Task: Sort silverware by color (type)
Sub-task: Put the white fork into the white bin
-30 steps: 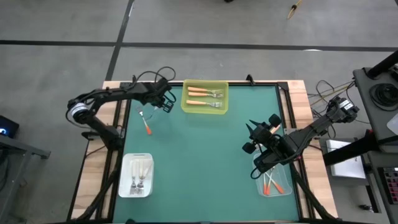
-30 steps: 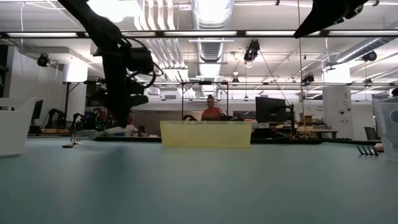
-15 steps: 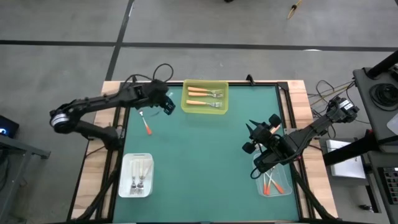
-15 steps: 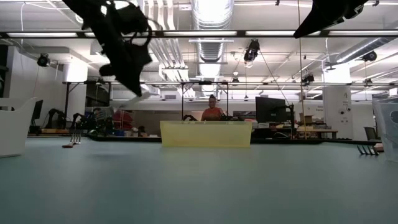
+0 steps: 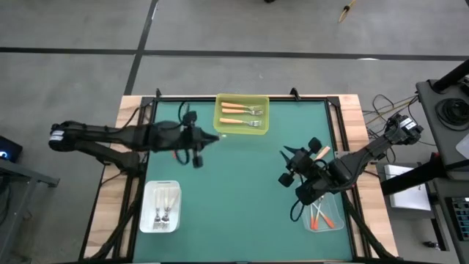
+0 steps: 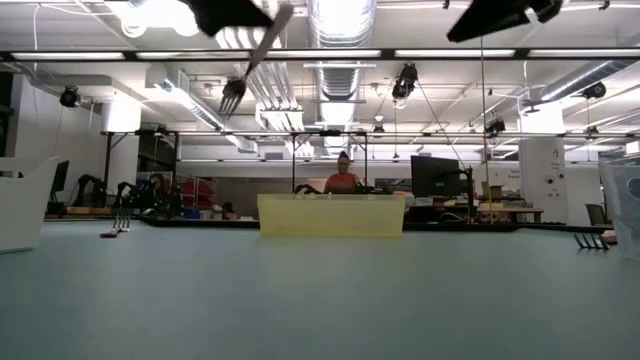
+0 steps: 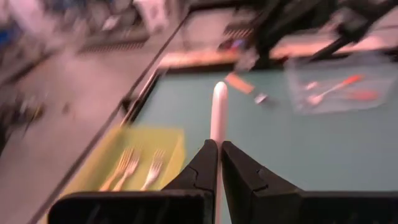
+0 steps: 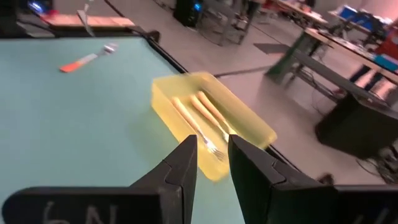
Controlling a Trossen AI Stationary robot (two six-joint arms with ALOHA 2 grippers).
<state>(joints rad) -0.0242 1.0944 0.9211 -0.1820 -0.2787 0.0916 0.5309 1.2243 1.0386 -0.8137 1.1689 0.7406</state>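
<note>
L gripper (image 7: 219, 149) clamped on white fork (image 7: 218, 109), up off table, prob for white bin (image 5: 160, 206) at 7 o'clock; R gripper (image 8: 212, 149) slightly open, waits ~4 o'clock.

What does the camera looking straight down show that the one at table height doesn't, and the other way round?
Only the high view looks into the trays: light orange forks in the yellow tray, white forks in the white tray, red-orange forks in the clear tray. Only the low view shows how high above the table the left gripper holds its white fork, and a person in the room behind. Both show the yellow tray and both arms; the right gripper waits near the clear tray.
</note>
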